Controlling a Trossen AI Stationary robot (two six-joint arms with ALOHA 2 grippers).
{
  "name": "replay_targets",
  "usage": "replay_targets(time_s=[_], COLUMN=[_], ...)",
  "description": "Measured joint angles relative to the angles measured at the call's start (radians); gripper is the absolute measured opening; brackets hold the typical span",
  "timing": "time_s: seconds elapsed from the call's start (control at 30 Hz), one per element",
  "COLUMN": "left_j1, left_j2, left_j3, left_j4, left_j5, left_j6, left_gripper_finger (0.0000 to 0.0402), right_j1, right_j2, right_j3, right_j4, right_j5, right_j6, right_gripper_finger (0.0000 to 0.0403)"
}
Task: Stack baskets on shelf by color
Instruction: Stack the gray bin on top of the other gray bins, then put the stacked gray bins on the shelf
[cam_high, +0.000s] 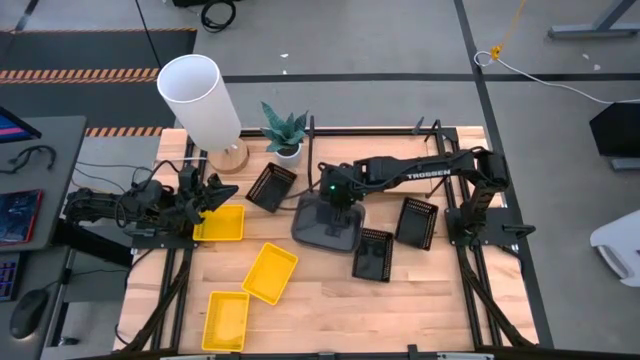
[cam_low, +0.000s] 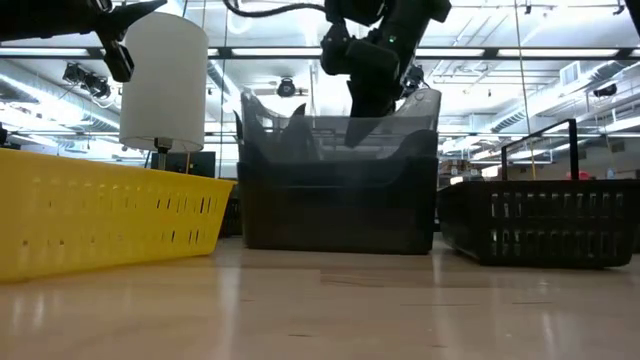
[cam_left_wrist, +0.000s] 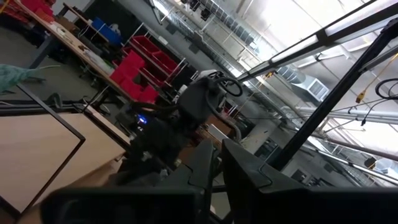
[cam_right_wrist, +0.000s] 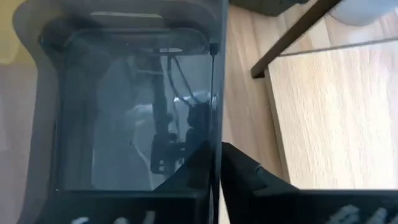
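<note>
At the far wall of the smoky dark grey plastic basket with rounded corners (cam_right_wrist: 124, 106), the right gripper (cam_right_wrist: 216, 163) has its two dark fingers set narrowly on either side of the thin rim, which runs up between them; whether they press it I cannot tell. From above, that gripper (cam_high: 336, 200) hangs over the same grey basket (cam_high: 322, 228), which sits mid-table on the pale wooden tabletop (cam_high: 420, 290). From table height the basket (cam_low: 340, 190) stands upright between a bright yellow slotted plastic basket (cam_low: 100, 215) and a small black perforated basket (cam_low: 535, 220).

Farther out, two black perforated baskets (cam_high: 373, 254) (cam_high: 416, 222) lie to the right of the grey one, a third (cam_high: 271, 186) at the back. Three yellow baskets (cam_high: 270, 272) (cam_high: 226, 320) (cam_high: 222, 222) lie at the left. The thin black metal shelf frame (cam_right_wrist: 292, 37) stands just beside the grey basket.

The left gripper (cam_high: 215, 193) hovers above the rearmost yellow basket at the table's left edge, fingers close together and empty.
</note>
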Motion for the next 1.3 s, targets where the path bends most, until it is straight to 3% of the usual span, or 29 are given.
replay_targets(time_s=[0.3,0.57,0.83,0.97,1.13,1.3], left_j1=[0.0,0.0,-0.001,-0.001,0.0,0.0], left_j2=[0.0,0.007,0.021,0.025,0.025,0.025], left_j3=[0.0,0.0,0.0,0.0,0.0,0.0], left_j4=[0.0,-0.031,-0.119,-0.115,-0.123,-0.122], left_j5=[-0.026,-0.127,-0.122,-0.115,-0.131,-0.157], left_j6=[-0.015,-0.029,-0.142,-0.169,-0.152,-0.122], left_gripper_finger=[0.0053,0.0105,0.013,0.013,0.013,0.013], right_j1=[-0.027,-0.069,-0.123,-0.145,-0.135,-0.087], right_j2=[-0.001,-0.008,-0.049,-0.107,-0.119,-0.116], right_j3=[0.008,0.01,0.01,0.011,0.011,-0.004], right_j4=[-0.06,-0.139,-0.089,-0.01,-0.064,-0.079], right_j5=[-0.079,-0.196,-0.374,-0.389,-0.342,-0.434], right_j6=[0.024,0.029,-0.114,-0.192,-0.367,-0.498], right_gripper_finger=[0.0152,0.0225,0.0254,0.0254,0.0253,0.0255])
